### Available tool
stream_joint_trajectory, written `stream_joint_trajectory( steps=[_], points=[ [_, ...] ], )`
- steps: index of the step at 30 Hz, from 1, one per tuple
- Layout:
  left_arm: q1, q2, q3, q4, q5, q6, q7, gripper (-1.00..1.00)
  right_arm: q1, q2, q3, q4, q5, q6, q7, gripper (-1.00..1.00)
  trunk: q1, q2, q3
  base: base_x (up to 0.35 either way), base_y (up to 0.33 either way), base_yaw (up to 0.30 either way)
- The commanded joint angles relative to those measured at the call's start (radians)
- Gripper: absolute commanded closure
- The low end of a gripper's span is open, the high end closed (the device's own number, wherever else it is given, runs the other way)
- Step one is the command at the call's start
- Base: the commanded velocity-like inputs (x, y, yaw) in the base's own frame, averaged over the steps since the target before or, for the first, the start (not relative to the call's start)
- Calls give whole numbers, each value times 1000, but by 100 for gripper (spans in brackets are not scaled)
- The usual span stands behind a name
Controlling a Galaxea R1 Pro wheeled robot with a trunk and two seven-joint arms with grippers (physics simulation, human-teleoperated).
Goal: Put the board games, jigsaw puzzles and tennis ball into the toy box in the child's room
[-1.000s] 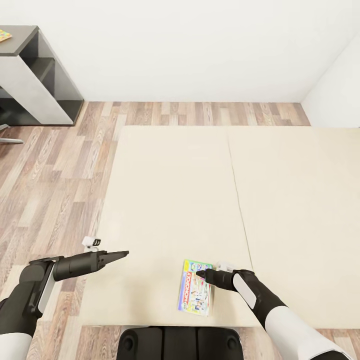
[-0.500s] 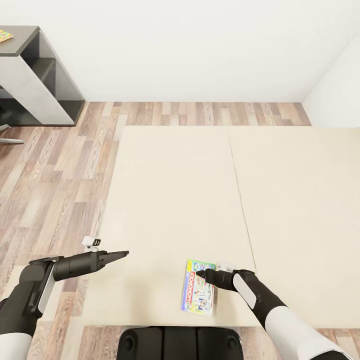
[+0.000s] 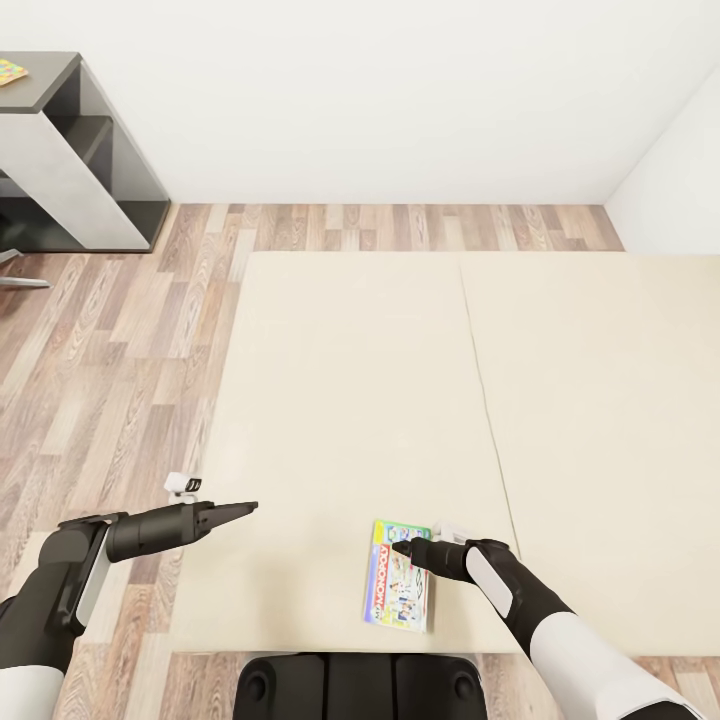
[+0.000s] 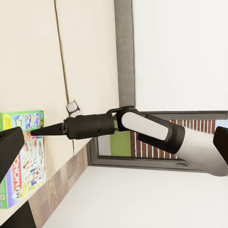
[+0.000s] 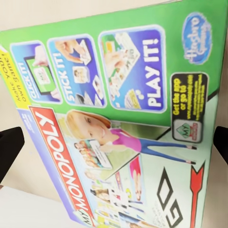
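The Monopoly board game is lying flat near the bed's near edge, long axis running away from the robot. The right gripper is hovering directly over it, fingers spread, holding nothing. The left gripper, closure unclear, is sitting well apart.

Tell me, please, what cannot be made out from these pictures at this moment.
- Right hand in the head view: seen end-on over the Monopoly box, so open or shut, touching or not, is unclear.
- Table: cut off by the head view's left edge; a colourful item on it is too small to identify.
- Left hand: fingers too small to judge.
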Motion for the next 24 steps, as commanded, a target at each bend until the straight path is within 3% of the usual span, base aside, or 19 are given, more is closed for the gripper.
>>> stream_joint_trajectory(
  steps=[1,24],
  points=[
    [0,0,0,0,-1,11,-4,-100,0,-1,4,-1,-1,3,1,-100,0,-1,-1,0,4,0],
    [0,0,0,0,-1,11,-4,-100,0,-1,4,-1,0,4,1,-100,0,-1,-1,0,31,0]
  ],
)
